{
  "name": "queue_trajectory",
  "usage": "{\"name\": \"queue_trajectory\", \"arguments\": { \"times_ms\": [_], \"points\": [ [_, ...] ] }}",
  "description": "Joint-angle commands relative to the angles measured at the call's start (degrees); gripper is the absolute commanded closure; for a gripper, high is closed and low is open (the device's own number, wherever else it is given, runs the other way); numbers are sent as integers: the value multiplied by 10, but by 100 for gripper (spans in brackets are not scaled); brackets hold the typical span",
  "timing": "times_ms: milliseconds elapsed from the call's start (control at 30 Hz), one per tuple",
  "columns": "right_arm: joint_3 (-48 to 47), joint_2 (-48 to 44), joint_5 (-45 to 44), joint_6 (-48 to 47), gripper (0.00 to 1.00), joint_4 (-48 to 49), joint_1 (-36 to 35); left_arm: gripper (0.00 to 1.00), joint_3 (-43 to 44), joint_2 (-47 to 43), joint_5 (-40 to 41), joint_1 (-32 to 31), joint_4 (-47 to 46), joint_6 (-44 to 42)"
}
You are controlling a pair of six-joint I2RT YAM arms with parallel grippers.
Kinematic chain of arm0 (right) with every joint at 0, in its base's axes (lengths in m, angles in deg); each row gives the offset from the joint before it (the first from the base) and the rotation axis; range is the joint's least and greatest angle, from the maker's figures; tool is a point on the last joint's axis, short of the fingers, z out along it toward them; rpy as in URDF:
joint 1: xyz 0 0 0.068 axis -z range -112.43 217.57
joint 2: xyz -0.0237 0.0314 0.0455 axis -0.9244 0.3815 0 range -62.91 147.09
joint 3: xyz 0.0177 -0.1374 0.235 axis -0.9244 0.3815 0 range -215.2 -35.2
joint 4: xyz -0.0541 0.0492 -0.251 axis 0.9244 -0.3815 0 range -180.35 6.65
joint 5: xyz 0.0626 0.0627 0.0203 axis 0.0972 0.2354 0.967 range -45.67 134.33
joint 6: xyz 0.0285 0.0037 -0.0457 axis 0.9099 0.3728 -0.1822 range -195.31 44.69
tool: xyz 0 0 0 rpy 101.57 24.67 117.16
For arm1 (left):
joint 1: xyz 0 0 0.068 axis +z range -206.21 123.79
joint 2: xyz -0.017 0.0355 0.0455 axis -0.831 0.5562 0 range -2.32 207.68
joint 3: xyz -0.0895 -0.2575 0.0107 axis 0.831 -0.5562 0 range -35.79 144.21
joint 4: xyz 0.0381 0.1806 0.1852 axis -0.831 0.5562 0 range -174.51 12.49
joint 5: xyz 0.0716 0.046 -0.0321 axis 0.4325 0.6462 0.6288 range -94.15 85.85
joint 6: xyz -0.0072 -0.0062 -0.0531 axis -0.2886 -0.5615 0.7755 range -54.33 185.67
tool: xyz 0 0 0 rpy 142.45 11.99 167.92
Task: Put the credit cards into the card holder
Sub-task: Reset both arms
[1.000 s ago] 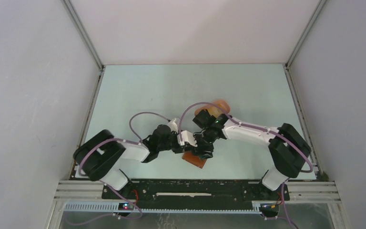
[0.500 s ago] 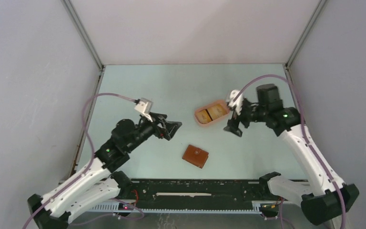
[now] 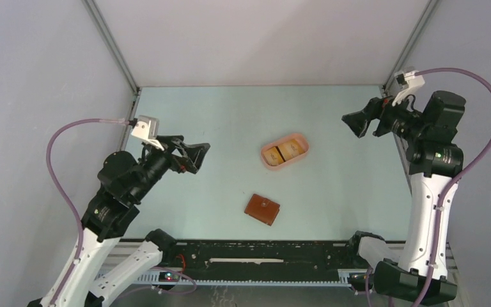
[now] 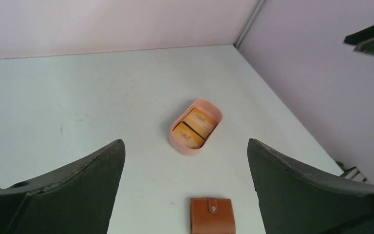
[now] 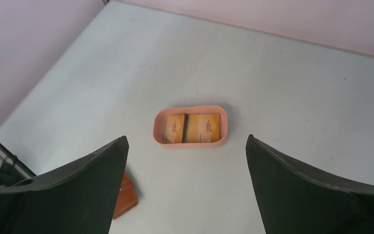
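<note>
I see one closed brown card holder near centre. Beyond it, one pink tray holds two yellow cards. My left claw and right claw both gape wide, empty.

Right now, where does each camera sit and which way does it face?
Top external: above, behind the bases, looking down; left end effector and right end effector show.
Left wrist: on the left arm, facing forward-down at the pink tray and card holder; own fingers frame them.
Right wrist: on the right arm, facing down-left at the tray; own fingers show.
Shared: tray and card holder in all three.
</note>
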Motion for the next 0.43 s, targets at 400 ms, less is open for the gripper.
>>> {"name": "queue_trajectory", "arguments": {
  "times_ms": [400],
  "points": [
    [-24,-27,5,88,0,3,48,0,41,-6,11,26,98,-46]
  ]
}}
